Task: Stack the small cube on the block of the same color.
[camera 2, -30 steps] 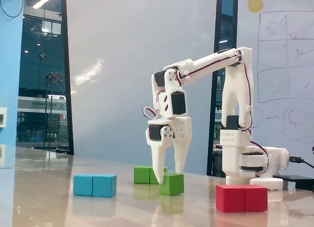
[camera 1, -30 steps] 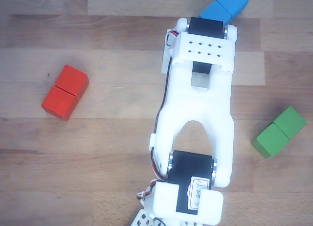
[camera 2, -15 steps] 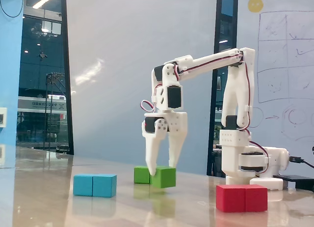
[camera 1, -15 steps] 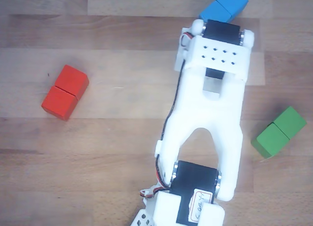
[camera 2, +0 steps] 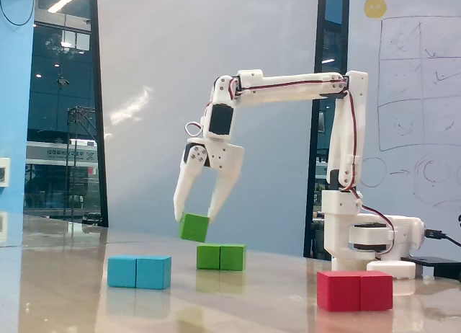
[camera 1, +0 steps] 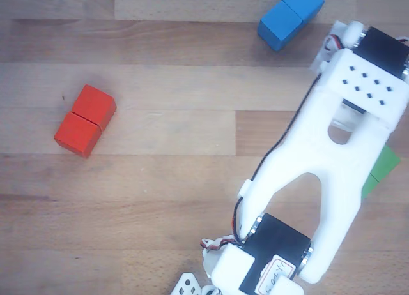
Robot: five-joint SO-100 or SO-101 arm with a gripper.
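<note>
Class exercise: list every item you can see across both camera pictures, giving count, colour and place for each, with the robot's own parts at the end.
small cube: one, green, tilted, held in the air between the fingers just above the block.
block: one, green, oblong, on the table under the gripper.
blue block: one, blue, oblong, front left in the fixed view.
red block: one, red, oblong, front right in the fixed view.
table: one, pale wood.
gripper: one, white, closed on the small cube.
arm: one, white.

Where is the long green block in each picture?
Other view: only a sliver of the green block peeks out at the right edge, mostly hidden under the white arm.
Fixed view: the green block lies on the table at center, just below the tool.
Shared landmark: the blue block.
</note>
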